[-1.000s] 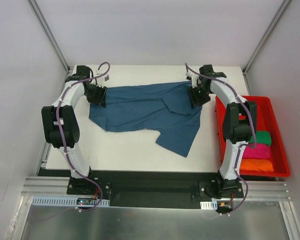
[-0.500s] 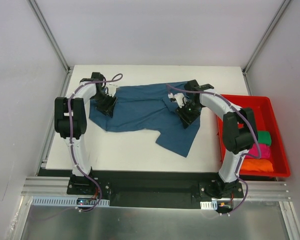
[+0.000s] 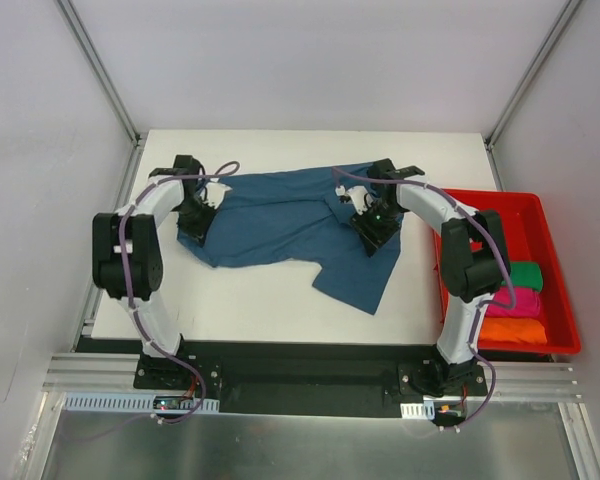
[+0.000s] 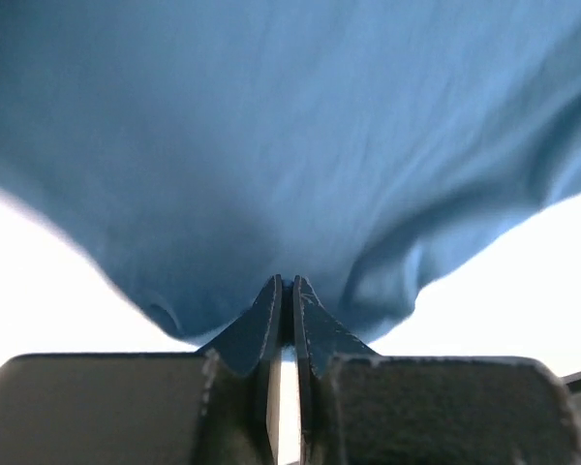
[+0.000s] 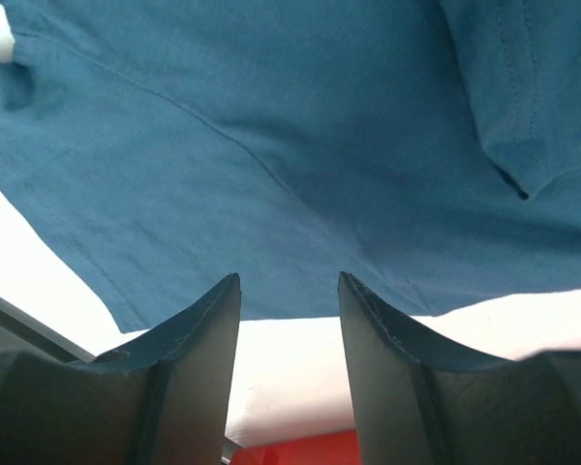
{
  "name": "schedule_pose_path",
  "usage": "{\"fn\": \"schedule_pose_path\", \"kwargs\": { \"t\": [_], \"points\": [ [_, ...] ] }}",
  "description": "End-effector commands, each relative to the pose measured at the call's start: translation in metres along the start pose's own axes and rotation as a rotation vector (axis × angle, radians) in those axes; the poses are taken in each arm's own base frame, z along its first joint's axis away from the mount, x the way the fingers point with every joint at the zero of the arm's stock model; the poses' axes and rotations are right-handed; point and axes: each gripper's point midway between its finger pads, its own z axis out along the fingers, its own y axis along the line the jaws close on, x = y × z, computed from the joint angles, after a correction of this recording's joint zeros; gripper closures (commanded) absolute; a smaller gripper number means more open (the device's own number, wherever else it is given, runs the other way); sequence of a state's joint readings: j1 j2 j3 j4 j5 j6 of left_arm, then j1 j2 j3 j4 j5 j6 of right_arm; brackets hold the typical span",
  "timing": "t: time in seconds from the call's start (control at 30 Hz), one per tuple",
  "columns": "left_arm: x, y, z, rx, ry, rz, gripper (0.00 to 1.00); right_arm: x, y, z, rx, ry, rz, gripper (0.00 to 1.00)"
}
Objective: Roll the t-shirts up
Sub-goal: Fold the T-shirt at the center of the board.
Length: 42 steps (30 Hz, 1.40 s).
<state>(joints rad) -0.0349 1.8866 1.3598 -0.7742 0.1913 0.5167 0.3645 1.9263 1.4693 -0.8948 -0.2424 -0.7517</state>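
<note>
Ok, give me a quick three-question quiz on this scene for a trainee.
1. True or false: the left pincer is shut on the teal shirt.
2. The right pincer is: A open over the teal shirt; B shut on it; C carrying another shirt.
3. Fill in: the tray holds a green shirt, a magenta shirt and an ___ one.
Key: 1 true; 2 A; 3 orange shirt.

The spread t-shirt (image 3: 280, 215) lies on the table (image 3: 250, 300), left of the tray (image 3: 525, 225) holding folded t-shirts (image 3: 520, 300)
</note>
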Motion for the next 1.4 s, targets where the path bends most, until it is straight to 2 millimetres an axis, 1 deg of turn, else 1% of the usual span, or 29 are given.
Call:
{"fn": "schedule_pose_path", "kwargs": {
  "t": [0.0,0.03,0.07,0.1,0.13,0.17,0.23,0.27,0.3,0.33,0.37,0.43,0.47,0.53,0.57,0.6,0.63,0.67,0.7,0.73,0.77,0.8,0.83,0.9,1.0,1.13,1.23,1.27,1.37],
  "points": [
    [0.047,0.008,-0.065,-0.130,-0.024,-0.080,1.00,-0.007,0.000,-0.011,0.014,-0.008,-0.010,0.52],
    [0.060,0.006,-0.070,-0.133,-0.024,-0.085,0.99,-0.007,0.000,-0.013,0.012,-0.008,-0.010,0.52],
    [0.091,-0.006,-0.065,-0.097,0.039,-0.063,0.97,-0.006,0.001,-0.013,0.012,-0.005,-0.008,0.52],
    [0.104,-0.012,-0.074,-0.114,0.022,-0.036,0.96,-0.006,0.000,-0.014,0.015,-0.004,-0.008,0.52],
    [0.121,-0.015,-0.073,-0.116,0.047,-0.019,0.94,-0.006,0.000,-0.014,0.018,-0.003,-0.008,0.52],
    [0.147,-0.025,-0.063,-0.090,0.106,0.027,0.92,-0.005,0.000,-0.013,0.019,-0.001,-0.005,0.52],
    [0.156,-0.027,-0.064,-0.112,0.102,0.064,0.80,-0.005,-0.003,-0.013,0.023,0.001,0.014,0.52],
    [0.149,-0.021,-0.063,-0.131,0.087,0.068,0.75,-0.006,-0.003,-0.013,0.022,-0.002,0.024,0.52],
    [0.142,-0.015,-0.064,-0.149,0.074,0.050,0.67,-0.007,-0.005,-0.013,0.020,-0.004,0.044,0.51],
    [0.122,-0.004,-0.074,-0.186,0.030,0.004,0.64,-0.008,-0.006,-0.013,0.019,-0.009,0.049,0.51],
    [0.111,0.002,-0.068,-0.162,0.040,-0.030,0.63,-0.011,-0.008,-0.016,0.024,-0.017,0.050,0.51],
    [0.088,0.013,-0.071,-0.160,0.015,-0.087,0.60,-0.013,-0.014,-0.018,0.033,-0.023,0.048,0.50],
    [0.069,0.021,-0.071,-0.150,-0.006,-0.131,0.60,-0.016,-0.016,-0.020,0.042,-0.033,0.045,0.50],
    [0.046,0.029,-0.074,-0.142,-0.055,-0.158,0.60,-0.019,-0.023,-0.021,0.063,-0.042,0.042,0.51],
    [0.042,0.033,-0.064,-0.124,-0.041,-0.170,0.61,-0.021,-0.026,-0.020,0.067,-0.042,0.044,0.51],
    [0.037,0.037,-0.062,-0.126,-0.042,-0.176,0.61,-0.028,-0.031,-0.025,0.075,-0.063,0.050,0.51],
    [0.028,0.043,-0.064,-0.137,-0.055,-0.184,0.61,-0.033,-0.031,-0.027,0.072,-0.074,0.057,0.52],
    [0.027,0.046,-0.057,-0.129,-0.040,-0.190,0.61,-0.037,-0.031,-0.030,0.064,-0.088,0.059,0.52],
    [0.024,0.050,-0.056,-0.137,-0.039,-0.193,0.62,-0.042,-0.026,-0.031,0.040,-0.108,0.051,0.53],
    [0.017,0.055,-0.059,-0.149,-0.056,-0.196,0.62,-0.043,-0.024,-0.031,0.034,-0.109,0.044,0.53],
    [0.016,0.059,-0.057,-0.156,-0.049,-0.203,0.63,-0.041,-0.022,-0.029,0.029,-0.099,0.034,0.54],
    [0.015,0.063,-0.057,-0.173,-0.043,-0.207,0.63,-0.037,-0.013,-0.023,0.007,-0.073,0.020,0.54],
    [0.010,0.068,-0.060,-0.186,-0.053,-0.214,0.64,-0.034,-0.010,-0.019,-0.004,-0.057,0.019,0.53],
    [0.008,0.072,-0.055,-0.186,-0.044,-0.220,0.67,-0.028,-0.003,-0.007,-0.021,-0.015,0.027,0.53],
    [0.003,0.077,-0.052,-0.189,-0.042,-0.233,0.68,-0.013,0.002,0.005,-0.038,0.060,0.104,0.53],
    [-0.003,0.078,-0.056,-0.194,-0.064,-0.240,0.68,0.004,0.008,0.010,-0.028,0.117,0.146,0.53],
    [-0.006,0.082,-0.061,-0.204,-0.078,-0.242,0.69,0.022,0.012,0.018,-0.026,0.202,0.206,0.55],
    [-0.007,0.082,-0.062,-0.207,-0.080,-0.241,0.69,0.027,0.013,0.020,-0.031,0.216,0.218,0.58],
    [-0.011,0.086,-0.064,-0.214,-0.090,-0.242,0.69,0.026,0.013,0.028,-0.004,0.232,0.245,0.63]
  ]
}}
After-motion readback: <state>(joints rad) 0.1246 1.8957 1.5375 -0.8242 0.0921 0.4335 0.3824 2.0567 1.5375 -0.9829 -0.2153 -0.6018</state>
